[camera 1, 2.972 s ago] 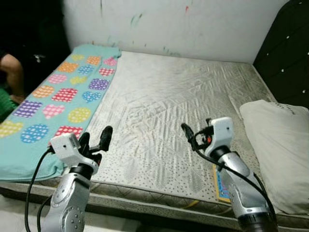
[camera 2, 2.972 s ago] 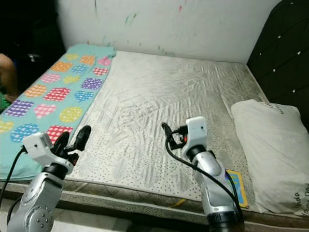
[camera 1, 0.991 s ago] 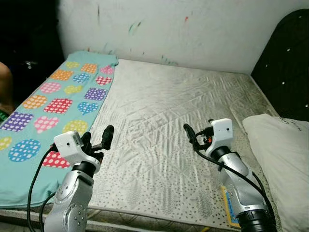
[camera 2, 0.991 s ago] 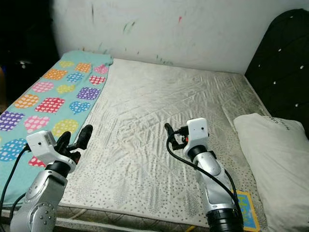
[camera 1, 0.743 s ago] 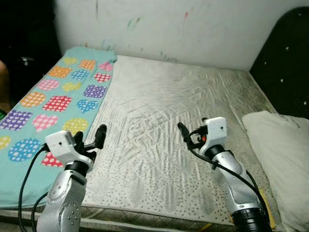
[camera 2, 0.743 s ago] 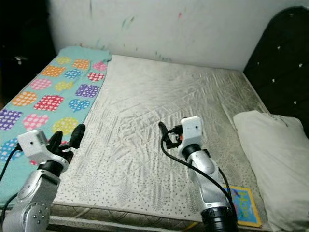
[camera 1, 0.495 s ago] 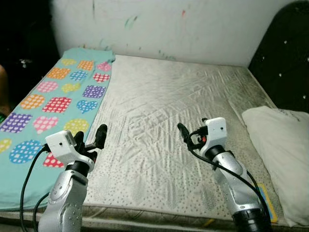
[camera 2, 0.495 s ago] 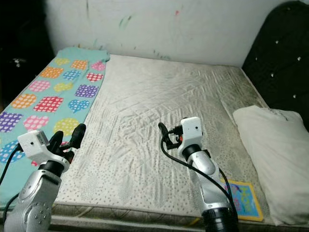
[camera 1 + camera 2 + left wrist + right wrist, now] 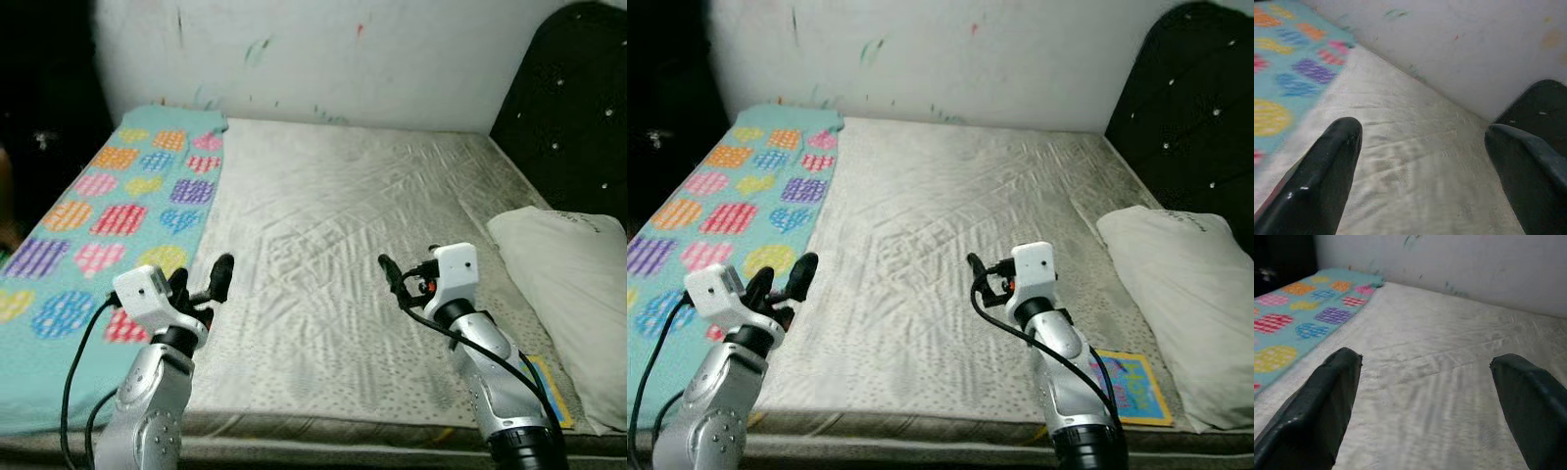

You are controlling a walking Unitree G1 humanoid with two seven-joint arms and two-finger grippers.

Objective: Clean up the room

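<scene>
— What's changed since half a second back?

— Little on the bed itself; my head has swung, so the pillow (image 9: 1181, 313) and the headboard (image 9: 1181, 137) sit a touch differently in view, and the book (image 9: 1132, 389) shows more fully at the mattress (image 9: 343, 245) edge. Both my arms stay raised over the near edge, holding nothing.

— How do your pincers stand?

— My left gripper (image 9: 201, 284) hovers at about 7 o'clock of the bed, over the seam where the blanket (image 9: 108, 225) meets bare mattress. Its fingers (image 9: 1327, 161) are spread wide apart and empty. My right gripper (image 9: 392, 279) hovers at about 5 o'clock, over bare mattress, fingers (image 9: 1322, 401) likewise wide apart, gripping nothing.

— And what is there to tidy?

— The teal blanket with coloured hearts and squares lies flat along the bed's 9 o'clock side, running from the wall (image 9: 970, 59) end down to the near edge. The white pillow lies at 3 to 4 o'clock, just below the dark tufted headboard. The bright book lies flat at the near corner, at about 5 o'clock, just beside the pillow and partly behind my right arm. Whether it touches the pillow I cannot tell. The rest of the mattress is wrinkled grey cloth.
</scene>
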